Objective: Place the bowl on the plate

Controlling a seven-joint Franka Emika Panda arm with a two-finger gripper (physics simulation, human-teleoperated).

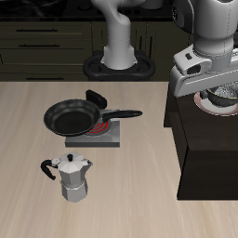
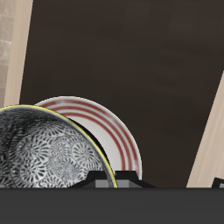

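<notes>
My gripper (image 1: 219,88) hangs over the dark raised surface on the wooden table. It is shut on the rim of the bowl (image 1: 226,94), which has a speckled grey-white inside. The bowl hangs just above the plate (image 1: 210,105), a white plate lying on that dark surface. In the wrist view the bowl (image 2: 44,153) overlaps part of the plate (image 2: 118,136), whose reddish-pink rings show beside it. My gripper (image 2: 112,181) clasps the bowl's rim. I cannot tell whether the bowl touches the plate.
A black long-handled frying pan (image 1: 74,116) sits on a small stove burner (image 1: 100,137) mid-table. A silver moka pot (image 1: 72,177) stands nearer the table's front edge. The dark raised surface (image 1: 200,149) drops off toward the wooden table (image 1: 28,186).
</notes>
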